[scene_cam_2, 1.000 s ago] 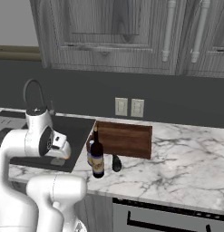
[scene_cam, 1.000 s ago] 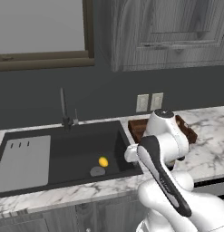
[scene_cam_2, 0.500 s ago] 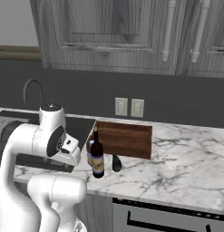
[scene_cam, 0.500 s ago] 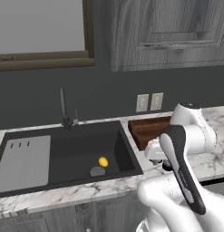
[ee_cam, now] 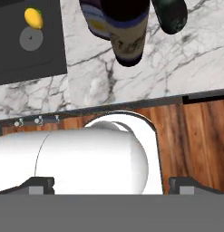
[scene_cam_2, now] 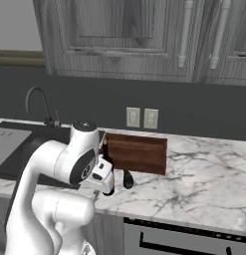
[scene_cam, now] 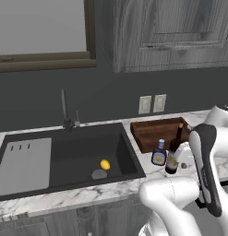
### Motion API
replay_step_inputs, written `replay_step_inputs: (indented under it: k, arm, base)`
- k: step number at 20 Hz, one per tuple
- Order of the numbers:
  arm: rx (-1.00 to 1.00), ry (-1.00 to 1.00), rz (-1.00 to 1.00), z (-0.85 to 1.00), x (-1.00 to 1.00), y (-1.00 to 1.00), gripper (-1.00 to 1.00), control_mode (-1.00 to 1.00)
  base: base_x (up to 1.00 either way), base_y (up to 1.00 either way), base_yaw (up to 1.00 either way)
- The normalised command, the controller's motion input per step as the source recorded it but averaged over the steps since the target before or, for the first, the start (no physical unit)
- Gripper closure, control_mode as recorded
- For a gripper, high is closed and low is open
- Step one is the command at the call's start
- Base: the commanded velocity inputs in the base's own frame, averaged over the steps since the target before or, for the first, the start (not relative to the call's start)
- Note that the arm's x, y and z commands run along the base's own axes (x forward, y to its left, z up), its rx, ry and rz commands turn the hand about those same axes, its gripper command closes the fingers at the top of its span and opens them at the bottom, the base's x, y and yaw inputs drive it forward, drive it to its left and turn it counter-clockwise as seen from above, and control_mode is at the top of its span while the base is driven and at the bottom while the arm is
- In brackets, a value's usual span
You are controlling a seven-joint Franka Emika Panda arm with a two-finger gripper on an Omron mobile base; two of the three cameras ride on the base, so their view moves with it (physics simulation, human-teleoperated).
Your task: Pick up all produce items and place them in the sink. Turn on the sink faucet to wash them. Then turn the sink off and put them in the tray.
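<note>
Your gripper (ee_cam: pixel 111 183) is hanging spread and empty above the worktop (ee_cam: pixel 195 68), looking down at the dark green item (ee_cam: pixel 170 14), probably lying lengthwise just beside the wine bottle (ee_cam: pixel 124 31).

I'm looking at a home kitchen, rendered. A dark sink (scene_cam: pixel 64 156) is set into a white marble counter (scene_cam_2: pixel 204 174), with a thin faucet (scene_cam: pixel 64 108) behind it. Grey wood-grain cabinets (scene_cam_2: pixel 124 40) with long handles hang above a dark backsplash, and two wall outlets (scene_cam_2: pixel 142 118) sit on it. On the counter I've got a wooden tray (scene_cam_2: pixel 137 152) and a wine bottle (scene_cam: pixel 173 159). Below the counter edge there's a dark panel with a handle (scene_cam_2: pixel 194 241), probably an oven.
</note>
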Motion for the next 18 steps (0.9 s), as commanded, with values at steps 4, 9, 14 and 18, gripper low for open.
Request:
replay_step_inputs:
  k: [4,9,14,18]
  arm:
    - [0.02,-0.01,-0.02,0.00,-0.21,-0.68,-1.00,-1.00]
    - [0.01,-0.01,-0.01,0.00,-0.08,-0.59,-1.00,-1.00]
    - [0.03,-0.01,0.01,0.00,0.06,-0.48,-1.00,-1.00]
    - [0.05,-0.04,0.07,-0.02,0.25,-0.35,-1.00,-1.00]
  base:
    - [0.00,0.00,0.00]
    - [0.00,0.00,0.00]
    - [0.00,0.00,0.00]
    - [0.00,0.00,0.00]
